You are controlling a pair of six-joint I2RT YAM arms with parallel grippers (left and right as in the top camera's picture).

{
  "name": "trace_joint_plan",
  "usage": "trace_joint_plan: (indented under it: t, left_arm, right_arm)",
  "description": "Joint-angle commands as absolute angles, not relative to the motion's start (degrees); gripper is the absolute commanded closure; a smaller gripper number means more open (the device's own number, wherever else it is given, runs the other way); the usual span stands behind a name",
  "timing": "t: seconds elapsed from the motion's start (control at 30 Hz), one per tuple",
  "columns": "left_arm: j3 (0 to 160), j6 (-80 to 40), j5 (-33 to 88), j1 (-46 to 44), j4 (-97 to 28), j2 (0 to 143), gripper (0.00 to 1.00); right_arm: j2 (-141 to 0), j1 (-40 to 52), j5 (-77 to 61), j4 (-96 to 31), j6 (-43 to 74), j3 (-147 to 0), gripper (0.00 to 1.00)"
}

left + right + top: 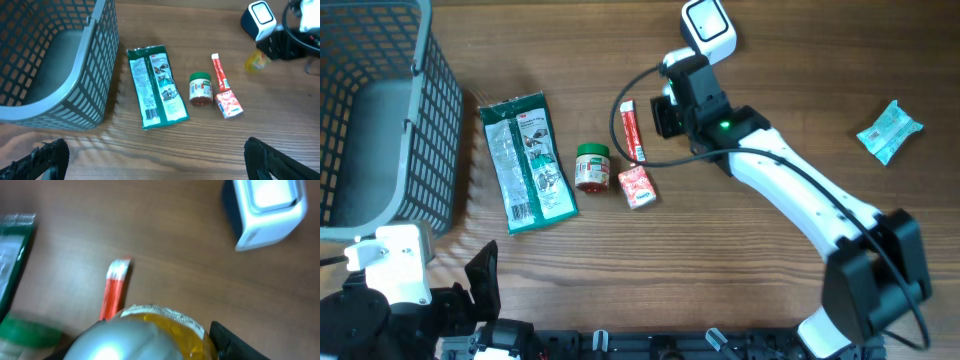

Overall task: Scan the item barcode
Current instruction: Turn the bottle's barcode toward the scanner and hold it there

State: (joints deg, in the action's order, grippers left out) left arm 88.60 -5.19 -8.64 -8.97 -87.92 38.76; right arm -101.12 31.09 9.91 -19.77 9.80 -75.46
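**Right claw holds yellow item beside the scanner**

The right claw [665,110] hangs over the far middle of the table [740,260], its jaws partly apart and clamped on a yellow item [167,325]. In the right wrist view the item fills the lower edge of the picture: a yellow body with a pale label strip and a shiny silver top, with one dark finger [235,340] showing on its right side. From the left wrist view the same item appears as a small yellow blur just left of the claw's black body. No barcode can be made out on it.

The white scanner [708,25] stands on the table at the far edge, just beyond and to the right of the right claw. It is near the item but not touching it.

The left claw [155,150] hangs high at the near left, its jaws spread wide and holding nothing.

Other goods lie flat in a row across the middle of the table. A green packet [528,160] lies near the grey basket [440,100], which takes up the far left corner. Right of the packet lies a small jar [592,166] with a green lid. Right of that lie a red stick [633,130] and, at its near end, a small red pouch [637,187]. A teal packet [890,130] lies alone, well apart on the far right.
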Motion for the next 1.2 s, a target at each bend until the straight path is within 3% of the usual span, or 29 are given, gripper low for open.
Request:
trace_joint_plan:
  t: [0.0, 0.13, 0.57, 0.83, 1.17]
  left_arm:
    - [88.6, -4.5, -8.1, -8.8, -87.8, 38.7, 0.0]
    - [88.6, -4.5, -8.2, -8.8, -87.8, 38.7, 0.0]
    - [88.6, -4.5, -8.2, -8.8, -87.8, 38.7, 0.0]
    - [88.6, -4.5, -8.1, -8.8, -87.8, 38.7, 0.0]
    - [88.6, -4.5, -8.1, -8.8, -87.8, 38.7, 0.0]
  right_arm:
    - [-106.7, 31.1, 20.5, -13.4, 13.8, -76.0, 0.87]
    - [-111.7, 31.1, 21.1, -11.5, 18.3, -76.0, 0.92]
    - [-112.7, 32.1, 7.4, -28.2, 27.4, -76.0, 0.93]
    - [-112.7, 37.0, 2.5, -33.8, 31.9, -76.0, 0.86]
    - [-113.6, 37.1, 2.4, -36.9, 33.0, -76.0, 0.68]
